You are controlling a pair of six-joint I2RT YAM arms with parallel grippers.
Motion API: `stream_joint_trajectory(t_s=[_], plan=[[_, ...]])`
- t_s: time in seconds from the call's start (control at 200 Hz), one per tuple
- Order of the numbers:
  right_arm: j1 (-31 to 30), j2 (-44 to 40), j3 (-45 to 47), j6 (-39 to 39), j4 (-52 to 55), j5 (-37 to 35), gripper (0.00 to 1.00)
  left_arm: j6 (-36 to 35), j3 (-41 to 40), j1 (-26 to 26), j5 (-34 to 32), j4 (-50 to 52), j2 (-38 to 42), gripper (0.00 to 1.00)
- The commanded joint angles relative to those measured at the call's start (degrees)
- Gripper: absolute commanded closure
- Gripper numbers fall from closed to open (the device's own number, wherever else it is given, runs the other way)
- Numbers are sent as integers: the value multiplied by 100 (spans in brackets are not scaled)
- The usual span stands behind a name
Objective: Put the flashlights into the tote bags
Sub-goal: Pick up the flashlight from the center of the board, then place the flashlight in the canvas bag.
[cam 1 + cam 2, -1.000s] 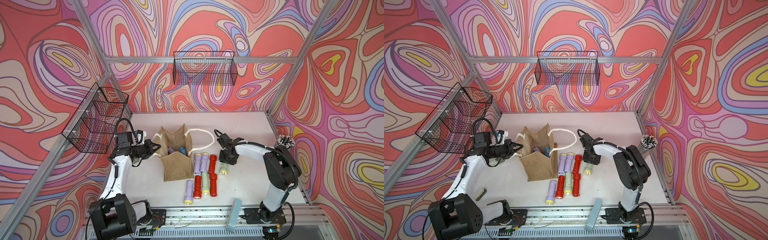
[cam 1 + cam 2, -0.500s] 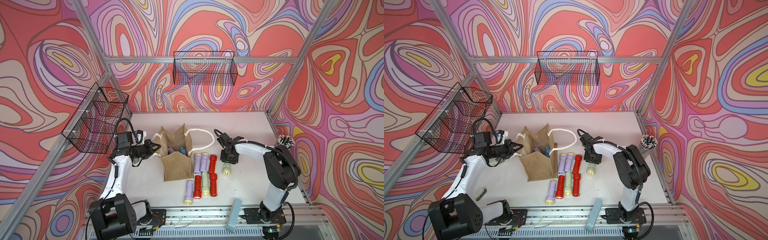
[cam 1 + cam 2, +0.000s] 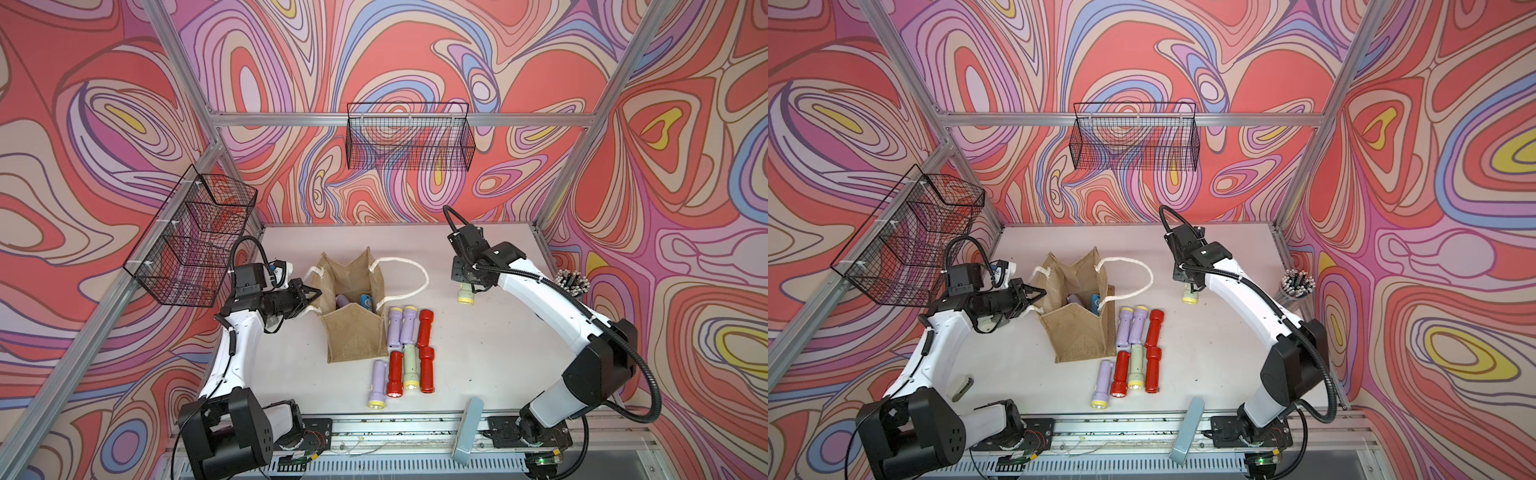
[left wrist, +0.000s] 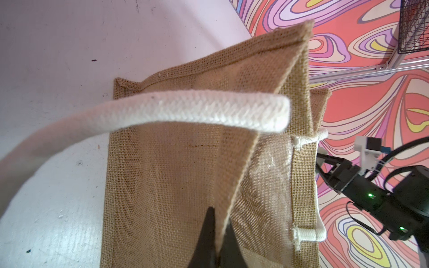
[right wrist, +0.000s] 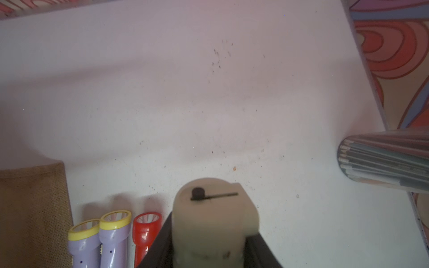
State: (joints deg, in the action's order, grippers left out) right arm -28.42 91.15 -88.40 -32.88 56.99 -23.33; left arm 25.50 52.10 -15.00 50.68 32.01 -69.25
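The bag (image 3: 353, 332) is stood open on the counter (image 3: 498, 353), with two flashlights (image 3: 351, 299) inside and others laid just beside it. The held flashlight (image 3: 464, 293), well apart from the bag, is best carried above the bag's mouth and lowered in before release. The bag's rim is pinched by the fully closed left fingers (image 4: 205, 236). The held flashlight is clamped between the part-open right fingers (image 5: 160, 248).

White table (image 3: 498, 353): burlap bag (image 3: 353, 336), seven flashlights (image 3: 408, 328) beside it, cup (image 3: 573, 282) of perhaps pencils.
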Motion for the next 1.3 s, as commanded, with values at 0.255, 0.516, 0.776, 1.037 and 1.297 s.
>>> stream_joint_trajectory(t_s=[0.255, 0.516, 0.776, 1.037, 1.297], plan=[[29, -288, -1014, 514, -568, 413, 88, -180, 206, -39, -184, 229, -49, 100], [20, 90, -1529, 376, -1111, 1733, 91, -221, 213, -41, -251, 254, -9, 100], [-522, 561, -1787, 342, -1862, 2474, 93, -221, 200, -46, -304, 253, -7, 100], [-1134, 1351, -2915, 687, -1799, 2684, 95, -212, 196, -42, -348, 244, -11, 100], [-1402, 1861, -3058, 356, -2451, 3667, 96, -229, 212, -42, -370, 261, -36, 100]])
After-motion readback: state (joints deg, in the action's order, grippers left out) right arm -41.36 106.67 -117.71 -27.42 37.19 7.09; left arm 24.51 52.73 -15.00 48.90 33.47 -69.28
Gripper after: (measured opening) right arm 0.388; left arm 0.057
